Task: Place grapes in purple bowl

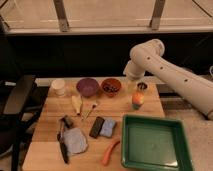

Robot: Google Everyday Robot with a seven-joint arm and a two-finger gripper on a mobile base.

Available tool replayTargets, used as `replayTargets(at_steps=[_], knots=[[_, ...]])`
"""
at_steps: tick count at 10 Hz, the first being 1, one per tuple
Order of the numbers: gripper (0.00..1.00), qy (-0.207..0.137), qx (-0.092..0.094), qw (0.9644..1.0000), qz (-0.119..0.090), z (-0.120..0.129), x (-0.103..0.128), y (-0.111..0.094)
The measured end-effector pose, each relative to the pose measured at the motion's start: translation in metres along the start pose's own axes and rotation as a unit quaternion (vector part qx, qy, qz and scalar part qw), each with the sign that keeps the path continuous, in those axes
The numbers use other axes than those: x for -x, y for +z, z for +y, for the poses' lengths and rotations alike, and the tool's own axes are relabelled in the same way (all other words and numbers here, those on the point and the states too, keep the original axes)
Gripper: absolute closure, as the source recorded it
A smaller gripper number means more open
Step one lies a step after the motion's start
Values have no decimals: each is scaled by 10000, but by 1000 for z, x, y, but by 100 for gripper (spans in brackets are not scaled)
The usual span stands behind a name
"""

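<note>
The pincer (131,86) hangs with jaws apart over the far edge of the table (50,145), between a small dark cup (142,86) and the orange-brown bowl (111,94) that holds the dark grapes (111,88); the purple bowl (87,92) stands left of it, beside a white cup (59,87)

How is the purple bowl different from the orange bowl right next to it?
The purple bowl is dull purple; the orange bowl is orange-brown. The purple bowl looks empty; the orange bowl holds something dark, probably the grapes. The orange bowl sits nearer the gripper, which hangs near the orange fruit. Both are small, round and upright.
</note>
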Motion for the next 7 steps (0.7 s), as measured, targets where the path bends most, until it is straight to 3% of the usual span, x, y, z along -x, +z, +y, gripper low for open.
replayTargets(at_steps=[4,7], knots=[[35,-182,-27,9998,-117,-39,28,50],[35,-189,135,9996,-152,-39,29,84]])
